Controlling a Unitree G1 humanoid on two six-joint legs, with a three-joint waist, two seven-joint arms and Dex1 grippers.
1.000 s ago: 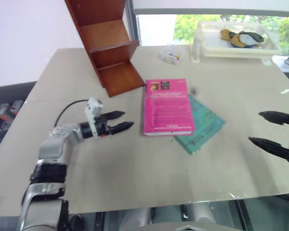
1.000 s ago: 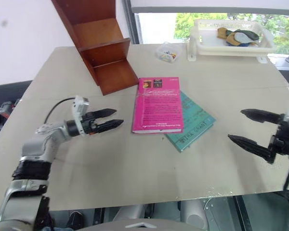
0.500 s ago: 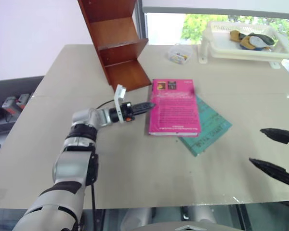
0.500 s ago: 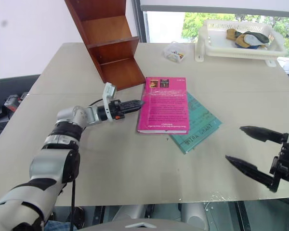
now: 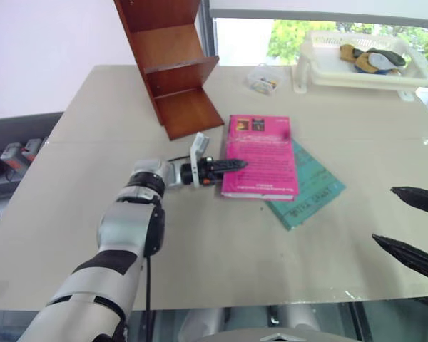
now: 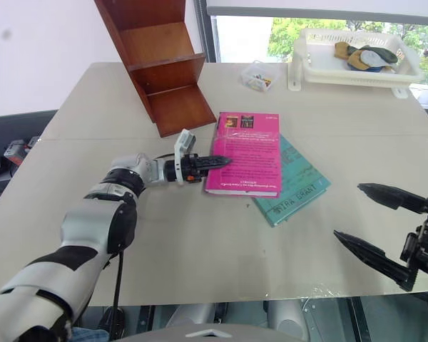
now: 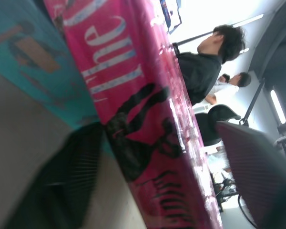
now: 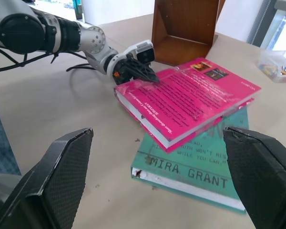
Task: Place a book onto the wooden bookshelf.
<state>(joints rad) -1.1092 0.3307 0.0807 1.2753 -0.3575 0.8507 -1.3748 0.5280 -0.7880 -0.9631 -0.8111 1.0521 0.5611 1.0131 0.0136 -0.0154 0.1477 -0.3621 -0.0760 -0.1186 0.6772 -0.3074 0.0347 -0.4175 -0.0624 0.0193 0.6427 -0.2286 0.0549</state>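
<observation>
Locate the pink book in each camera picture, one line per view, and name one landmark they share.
Left eye view: pink book, table centre, overlapping the teal book.
Right eye view: pink book, centre, beside the wooden bookshelf.
Left wrist view: its spine runs diagonally, close up.
Right wrist view: centre, on the teal book.
Shared landmark: the teal book.

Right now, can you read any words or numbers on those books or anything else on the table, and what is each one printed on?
"MIRA GRANT": on the spine of the teal book, which lies under the pink one.
Pink book: its cover is dense with small print, too small to read.
Pink book's spine, seen close from the left wrist: large letters, only partly visible, but "The" is readable.
</observation>
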